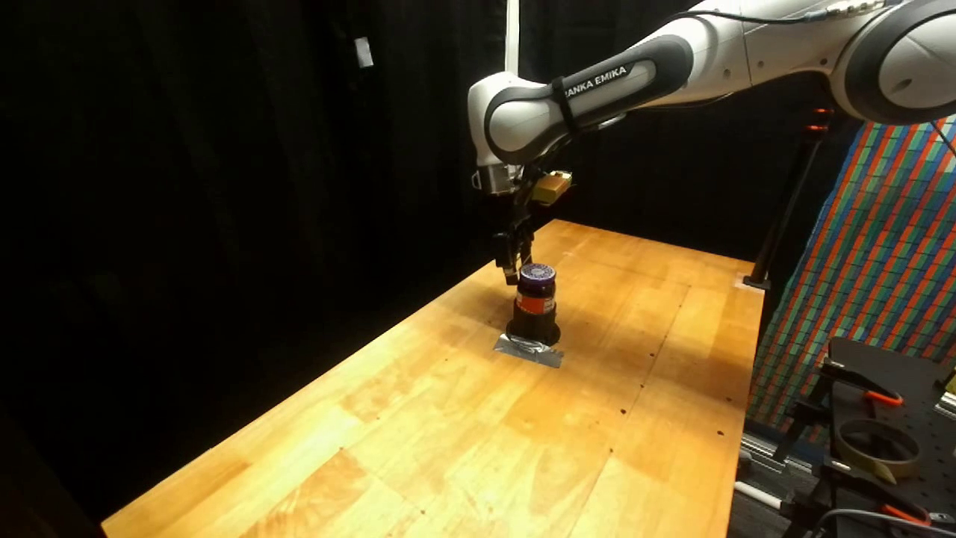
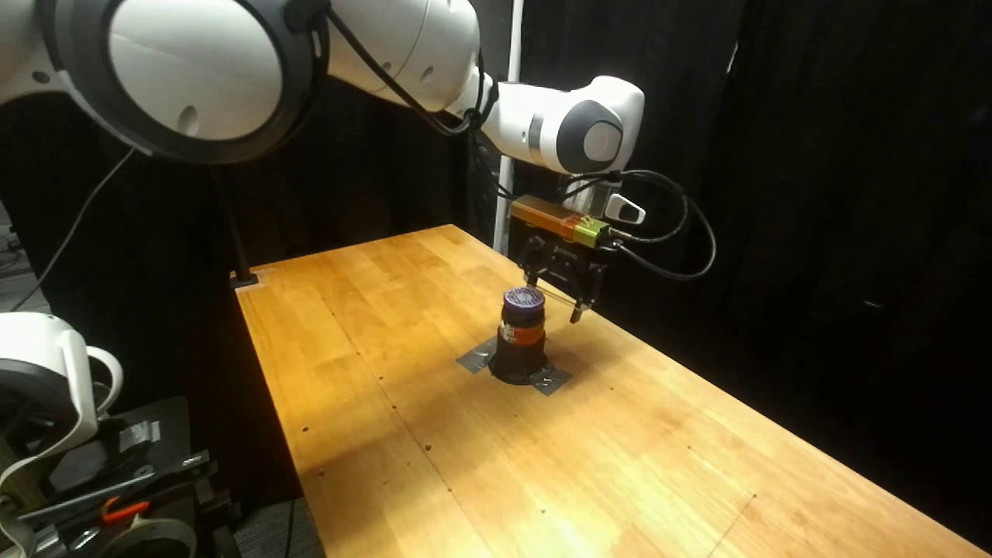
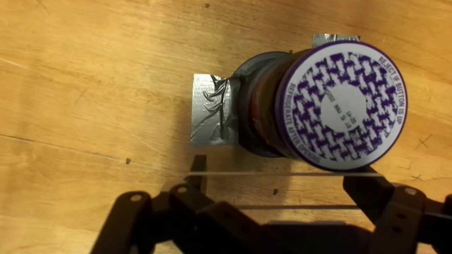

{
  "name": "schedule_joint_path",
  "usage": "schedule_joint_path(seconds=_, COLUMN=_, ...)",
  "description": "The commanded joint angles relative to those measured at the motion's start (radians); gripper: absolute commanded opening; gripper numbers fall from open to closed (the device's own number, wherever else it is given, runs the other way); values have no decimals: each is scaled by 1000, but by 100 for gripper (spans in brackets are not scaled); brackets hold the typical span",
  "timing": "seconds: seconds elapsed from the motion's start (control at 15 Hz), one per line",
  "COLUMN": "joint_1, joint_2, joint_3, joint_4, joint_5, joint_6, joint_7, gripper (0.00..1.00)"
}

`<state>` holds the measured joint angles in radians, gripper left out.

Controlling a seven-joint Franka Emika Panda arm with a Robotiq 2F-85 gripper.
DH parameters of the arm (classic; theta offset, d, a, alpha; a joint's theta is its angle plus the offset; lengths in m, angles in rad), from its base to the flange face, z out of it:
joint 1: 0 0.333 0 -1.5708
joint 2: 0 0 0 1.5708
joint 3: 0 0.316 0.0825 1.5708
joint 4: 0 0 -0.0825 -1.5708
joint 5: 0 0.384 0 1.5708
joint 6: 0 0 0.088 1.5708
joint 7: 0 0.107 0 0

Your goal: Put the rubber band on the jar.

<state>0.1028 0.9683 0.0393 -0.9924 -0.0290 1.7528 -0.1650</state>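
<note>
The jar (image 1: 536, 291) stands upright on the tabletop (image 2: 697, 449), nearer the long edge by the black curtain (image 1: 224, 187) than the opposite long edge, and well apart from the corners. Its lid (image 3: 342, 109) is purple and white, its label orange, and beneath is a black base (image 2: 518, 360) with a flared foot. Strips of silver tape (image 3: 213, 113) join that foot to the wood. Just beside the jar, toward the curtain-side edge, the rubber band (image 3: 268, 174) is stretched straight across the gripper (image 2: 552, 301), whose jaws are spread wide. In the wrist view one finger (image 3: 365, 185) comes up to the lid's rim; whether they touch I cannot tell. The white arm (image 1: 582, 97) comes in from the opposite long edge's side. In an exterior view a dark pole (image 1: 785, 213) rises at a far corner.
</note>
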Motion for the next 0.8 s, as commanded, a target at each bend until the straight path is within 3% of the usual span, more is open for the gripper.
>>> schedule_joint_path(seconds=0.0, joint_1=-12, joint_2=34, joint_3=15, joint_4=55, joint_5=-2, joint_6=-54, joint_7=-26, gripper=100)
schedule_joint_path(seconds=0.4, joint_1=6, joint_2=-25, joint_3=6, joint_4=-26, joint_5=-11, joint_6=-36, joint_7=-20, gripper=100)
schedule_joint_path(seconds=0.73, joint_1=14, joint_2=-9, joint_3=-1, joint_4=17, joint_5=-34, joint_6=-29, joint_7=0, gripper=100)
